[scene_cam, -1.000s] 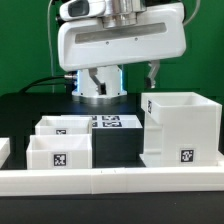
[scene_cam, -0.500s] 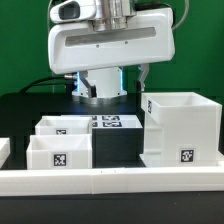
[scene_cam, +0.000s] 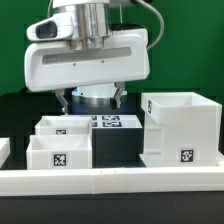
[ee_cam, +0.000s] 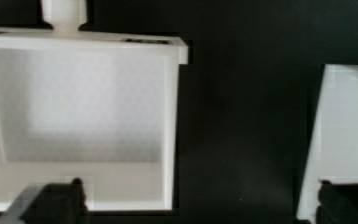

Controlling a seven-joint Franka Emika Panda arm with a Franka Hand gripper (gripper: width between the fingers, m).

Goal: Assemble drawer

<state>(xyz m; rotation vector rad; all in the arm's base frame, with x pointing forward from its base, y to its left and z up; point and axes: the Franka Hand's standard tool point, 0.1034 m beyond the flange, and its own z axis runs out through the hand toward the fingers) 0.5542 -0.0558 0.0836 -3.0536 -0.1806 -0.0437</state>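
The drawer casing (scene_cam: pixel 182 128), a large white open cube with a tag on its front, stands at the exterior view's right. Two shallow white trays sit at the left, one in front (scene_cam: pixel 58 152) and one behind it (scene_cam: pixel 62 126). My gripper (scene_cam: pixel 91 100) is open and empty, hanging just above and behind the trays. In the wrist view my gripper (ee_cam: pixel 197 203) is spread wide. One dark fingertip (ee_cam: pixel 51 200) is over the edge of a knobbed tray (ee_cam: pixel 78 110). The other is by the white casing wall (ee_cam: pixel 350 120), with dark table between.
The marker board (scene_cam: pixel 112 123) lies flat between the trays and the casing. A long low white rail (scene_cam: pixel 110 180) runs along the front of the table. The arm's base and cables stand at the back.
My gripper has moved toward the exterior view's left and come lower, from above the casing side to over the trays. The parts have not moved.
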